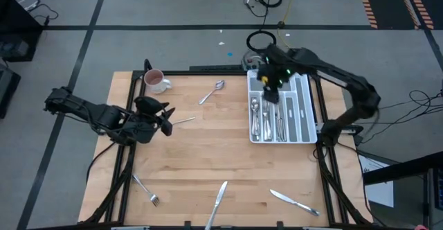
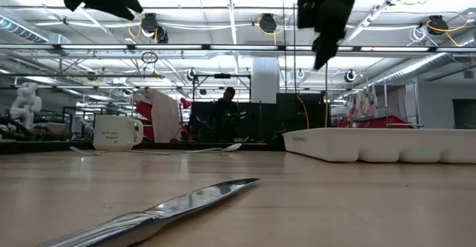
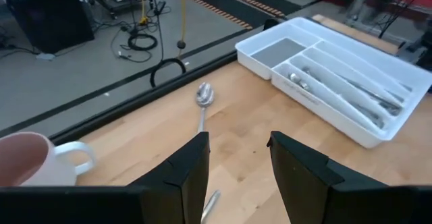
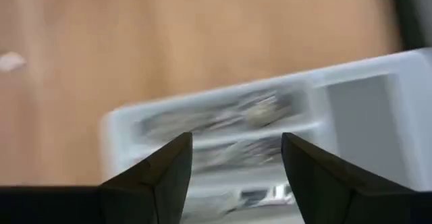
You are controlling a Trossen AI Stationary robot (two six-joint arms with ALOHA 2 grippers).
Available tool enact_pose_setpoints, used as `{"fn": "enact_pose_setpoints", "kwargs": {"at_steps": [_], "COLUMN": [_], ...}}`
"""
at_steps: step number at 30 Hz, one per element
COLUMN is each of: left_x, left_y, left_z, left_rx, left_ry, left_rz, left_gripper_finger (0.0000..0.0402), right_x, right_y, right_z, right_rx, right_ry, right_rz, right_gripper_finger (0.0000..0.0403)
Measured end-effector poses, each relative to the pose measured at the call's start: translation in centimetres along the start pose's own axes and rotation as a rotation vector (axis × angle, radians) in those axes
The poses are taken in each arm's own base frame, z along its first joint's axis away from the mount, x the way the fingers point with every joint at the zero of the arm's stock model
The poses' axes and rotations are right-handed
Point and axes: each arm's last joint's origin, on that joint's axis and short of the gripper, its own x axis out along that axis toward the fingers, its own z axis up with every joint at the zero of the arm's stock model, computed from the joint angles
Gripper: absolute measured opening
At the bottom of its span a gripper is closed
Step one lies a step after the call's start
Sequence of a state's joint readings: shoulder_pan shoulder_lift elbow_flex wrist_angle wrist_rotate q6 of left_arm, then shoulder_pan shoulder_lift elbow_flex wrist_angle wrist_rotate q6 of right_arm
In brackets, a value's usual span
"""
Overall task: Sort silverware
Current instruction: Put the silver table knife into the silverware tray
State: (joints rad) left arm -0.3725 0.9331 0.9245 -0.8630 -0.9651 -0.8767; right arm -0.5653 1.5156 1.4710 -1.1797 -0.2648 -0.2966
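Observation:
Loose silverware lies flat on the wooden table: a spoon [image 1: 213, 90] at the far middle, a slim piece [image 1: 183, 120] by my left gripper, a fork [image 1: 147, 190] and two knives [image 1: 217, 204] [image 1: 294, 201] near the front edge. More silverware [image 1: 266, 119] lies in the long compartments of the white tray [image 1: 304, 112] at the right. My right gripper [image 4: 236, 163] hangs open above the tray, pointing steeply down, with nothing between its fingers. My left gripper [image 3: 236, 177] is raised over the table's left half, open and empty, facing the spoon [image 3: 202, 102] and the tray [image 3: 266, 52].
A white mug [image 1: 156, 81] with a pink inside stands at the far left corner. In the low view a knife [image 2: 163, 206] lies close in front, with the tray [image 2: 379, 143] behind it to the right. Bare wood spreads across the table's middle.

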Motion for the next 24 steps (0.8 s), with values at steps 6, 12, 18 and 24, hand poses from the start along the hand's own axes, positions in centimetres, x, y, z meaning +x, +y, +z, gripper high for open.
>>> {"fn": "enact_pose_setpoints", "kwargs": {"at_steps": [6,12,18,24], "left_x": [0.7,1.4,1.6,1.6], "left_y": [-0.9,-1.9,-2.7,-3.0], "left_z": [-0.7,-1.5,-1.2,-0.9], "left_rx": [0.05,0.074,0.021,0.005], "left_ry": [0.041,0.105,0.095,0.074], "left_rz": [0.013,-0.007,-0.058,-0.082], "left_gripper_finger": [0.0162,0.0162,0.0162,0.0162], "right_x": [-0.4,2.3,5.9,9.1], "right_y": [9.2,17.3,23.2,26.8], "right_z": [-4.2,-10.1,-15.6,-19.5], "right_rx": [0.025,0.198,0.355,0.34], "right_ry": [0.108,0.091,0.056,0.16], "right_rz": [0.12,0.188,0.23,0.126], "right_gripper_finger": [0.0219,0.0219,0.0219,0.0219]}}
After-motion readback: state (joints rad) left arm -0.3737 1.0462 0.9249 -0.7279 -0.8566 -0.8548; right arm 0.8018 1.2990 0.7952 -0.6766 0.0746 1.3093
